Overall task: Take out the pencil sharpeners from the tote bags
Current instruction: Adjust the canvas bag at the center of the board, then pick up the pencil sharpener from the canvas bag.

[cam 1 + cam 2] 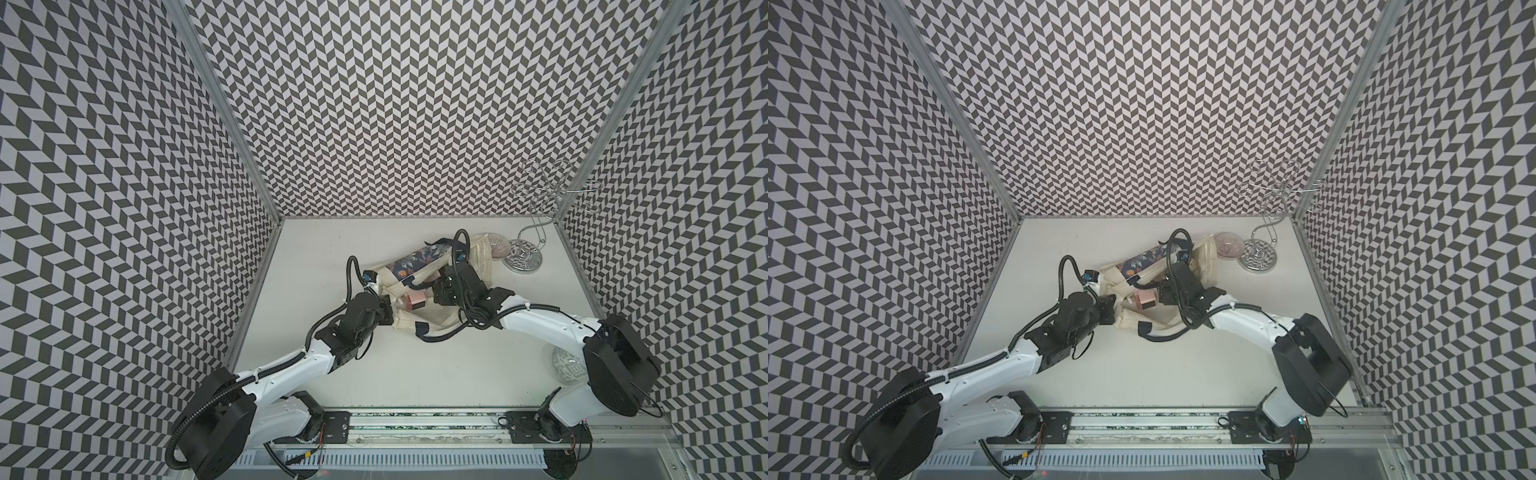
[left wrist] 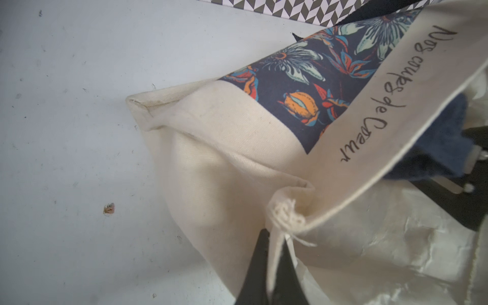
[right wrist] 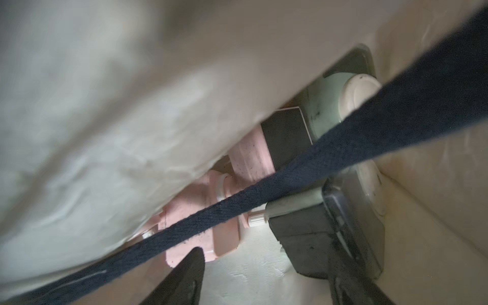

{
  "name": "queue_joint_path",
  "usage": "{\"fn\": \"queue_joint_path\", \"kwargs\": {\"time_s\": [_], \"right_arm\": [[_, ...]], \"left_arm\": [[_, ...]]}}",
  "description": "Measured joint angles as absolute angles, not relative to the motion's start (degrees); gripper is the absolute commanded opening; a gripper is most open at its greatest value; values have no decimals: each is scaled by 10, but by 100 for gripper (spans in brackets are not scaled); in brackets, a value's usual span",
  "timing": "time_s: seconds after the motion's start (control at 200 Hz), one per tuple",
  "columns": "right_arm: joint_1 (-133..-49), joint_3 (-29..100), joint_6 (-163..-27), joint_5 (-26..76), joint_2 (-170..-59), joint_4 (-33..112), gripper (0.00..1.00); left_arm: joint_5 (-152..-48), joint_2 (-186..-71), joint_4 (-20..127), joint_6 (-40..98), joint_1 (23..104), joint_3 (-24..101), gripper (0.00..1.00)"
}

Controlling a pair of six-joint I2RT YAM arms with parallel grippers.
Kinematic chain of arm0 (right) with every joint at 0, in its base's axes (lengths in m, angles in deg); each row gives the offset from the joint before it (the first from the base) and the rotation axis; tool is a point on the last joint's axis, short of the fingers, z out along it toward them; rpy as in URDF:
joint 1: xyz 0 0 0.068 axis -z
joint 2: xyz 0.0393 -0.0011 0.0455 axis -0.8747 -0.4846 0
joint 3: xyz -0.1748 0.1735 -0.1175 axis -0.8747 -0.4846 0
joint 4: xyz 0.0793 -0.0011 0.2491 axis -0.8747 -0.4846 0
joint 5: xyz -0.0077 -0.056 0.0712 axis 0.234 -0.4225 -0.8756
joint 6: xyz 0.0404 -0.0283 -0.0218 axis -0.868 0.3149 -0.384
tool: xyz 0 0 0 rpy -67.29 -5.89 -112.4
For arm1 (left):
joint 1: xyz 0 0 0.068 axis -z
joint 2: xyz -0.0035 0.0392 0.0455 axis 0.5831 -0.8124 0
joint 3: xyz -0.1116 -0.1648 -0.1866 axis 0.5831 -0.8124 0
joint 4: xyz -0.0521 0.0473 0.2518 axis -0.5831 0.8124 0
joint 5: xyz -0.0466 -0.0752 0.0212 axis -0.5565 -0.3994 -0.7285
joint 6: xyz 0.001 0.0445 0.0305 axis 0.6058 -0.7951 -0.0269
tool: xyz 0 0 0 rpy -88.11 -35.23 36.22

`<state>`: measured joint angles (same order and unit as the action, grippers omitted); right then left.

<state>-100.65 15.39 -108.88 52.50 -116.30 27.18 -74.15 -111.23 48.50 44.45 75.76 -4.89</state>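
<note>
Tote bag [image 1: 419, 291], one, cream canvas with a dark flowered panel and navy handles: lies slumped near the middle of the table [image 1: 332, 374], mouth turned toward the right arm. Left gripper [image 2: 274, 237]: closed, pinching the bag's canvas at a stitched corner of the rim, apparently to hold the mouth up. Right gripper [image 3: 264, 274]: reaching into the mouth, jaws apart with nothing between them. Pink sharpener [image 3: 200, 211]: inside the bag, just ahead of one fingertip; it also shows through the opening in both top views [image 1: 1146, 300]. Green sharpener [image 3: 335, 105]: deeper in, partly under the canvas. Dark-based sharpener [image 3: 330, 224]: inside, just beside the other fingertip. Handle [image 3: 290, 169]: navy strap stretched across the opening, in front of all three. Whether more lie further in cannot be told; the canvas hides the rest. Sharpeners outside the bag: none seen in either top view, though the arms cover part of the table. Progress, as judged: little or none visible; at least three items left to remove, the pink one likeliest next. Unrelated: glass bowl [image 1: 496, 245] and wire stand [image 1: 523, 253], toward the back on the right arm's side.
</note>
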Motion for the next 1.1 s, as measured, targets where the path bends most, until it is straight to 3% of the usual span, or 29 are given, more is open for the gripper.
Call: {"fn": "queue_joint_path", "kwargs": {"time_s": [0.15,0.496,0.841,1.097], "right_arm": [[-1010,178,-1069,566,-1178,242,85],[-1011,181,-954,608,-1179,233,79],[-1010,222,-881,652,-1261,234,86],[-1008,267,-859,654,-1304,235,67]], "left_arm": [[-741,-1112,504,442,757,-37,0],[-741,-1114,532,439,757,-19,0],[-746,-1117,536,437,757,-17,0],[-752,-1117,543,438,749,-7,0]]}}
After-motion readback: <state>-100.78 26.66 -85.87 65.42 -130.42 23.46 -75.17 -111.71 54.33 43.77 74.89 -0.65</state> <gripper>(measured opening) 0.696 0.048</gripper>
